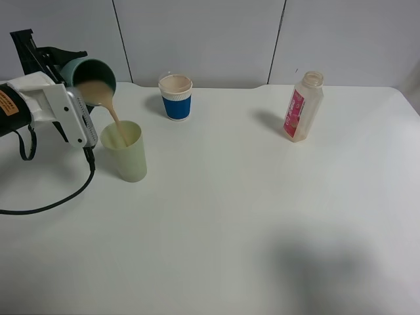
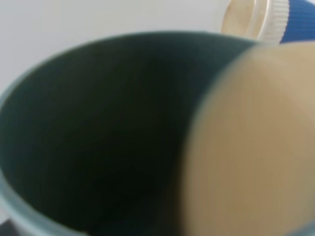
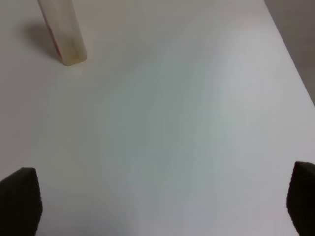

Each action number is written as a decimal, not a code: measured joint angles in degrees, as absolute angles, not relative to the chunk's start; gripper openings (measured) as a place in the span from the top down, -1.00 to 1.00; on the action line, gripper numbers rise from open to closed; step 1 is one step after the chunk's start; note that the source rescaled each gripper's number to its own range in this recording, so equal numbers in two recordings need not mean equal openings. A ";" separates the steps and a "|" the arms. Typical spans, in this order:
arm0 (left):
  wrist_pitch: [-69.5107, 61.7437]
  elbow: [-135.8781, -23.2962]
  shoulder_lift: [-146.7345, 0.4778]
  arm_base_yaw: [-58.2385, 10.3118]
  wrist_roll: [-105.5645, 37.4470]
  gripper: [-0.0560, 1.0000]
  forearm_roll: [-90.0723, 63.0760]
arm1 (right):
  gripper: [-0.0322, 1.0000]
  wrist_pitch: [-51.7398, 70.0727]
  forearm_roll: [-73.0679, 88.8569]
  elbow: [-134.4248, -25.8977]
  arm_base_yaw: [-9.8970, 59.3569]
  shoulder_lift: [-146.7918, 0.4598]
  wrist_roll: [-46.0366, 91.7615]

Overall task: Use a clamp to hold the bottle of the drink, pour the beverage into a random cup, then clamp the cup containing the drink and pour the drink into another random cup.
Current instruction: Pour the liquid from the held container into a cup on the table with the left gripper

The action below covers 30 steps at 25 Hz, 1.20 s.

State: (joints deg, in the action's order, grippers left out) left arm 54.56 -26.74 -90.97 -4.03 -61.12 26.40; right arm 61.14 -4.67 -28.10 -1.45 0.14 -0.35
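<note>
My left gripper (image 1: 65, 71) is shut on the teal cup (image 1: 92, 75), held tipped over above the pale yellow-green tumbler (image 1: 125, 154). A thin stream of beige beverage (image 1: 115, 123) runs from the teal cup's lip into that tumbler. The left wrist view is filled by the teal cup's dark inside (image 2: 98, 132) and the beverage (image 2: 251, 147); the fingers are hidden there. The bottle (image 1: 303, 107) stands upright and uncapped at the back right, also seen as the bottle (image 3: 63, 34). My right gripper (image 3: 162, 201) is open over bare table, well short of the bottle.
A blue-sleeved paper cup (image 1: 176, 97) with beige liquid stands at the back centre, and shows as the paper cup (image 2: 300, 19). A black cable (image 1: 59, 197) loops across the white table (image 1: 236, 216) at the left. The right arm is outside the high view.
</note>
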 joint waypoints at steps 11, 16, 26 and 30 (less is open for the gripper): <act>59.61 -25.88 -90.97 -4.03 -64.93 0.88 23.73 | -1.00 61.14 -4.67 -28.10 -1.45 0.14 -0.35; 61.14 -25.88 -90.97 -4.03 -65.27 0.88 23.68 | -1.00 61.14 -4.67 -28.10 -1.45 0.14 -0.35; 63.28 -25.88 -90.97 -4.03 -66.34 0.88 23.68 | -1.00 61.14 -4.67 -28.10 -1.45 0.14 -0.35; 65.23 -25.88 -90.97 -4.03 -66.97 0.88 23.68 | -1.00 61.14 -4.67 -28.10 -1.45 0.14 -0.35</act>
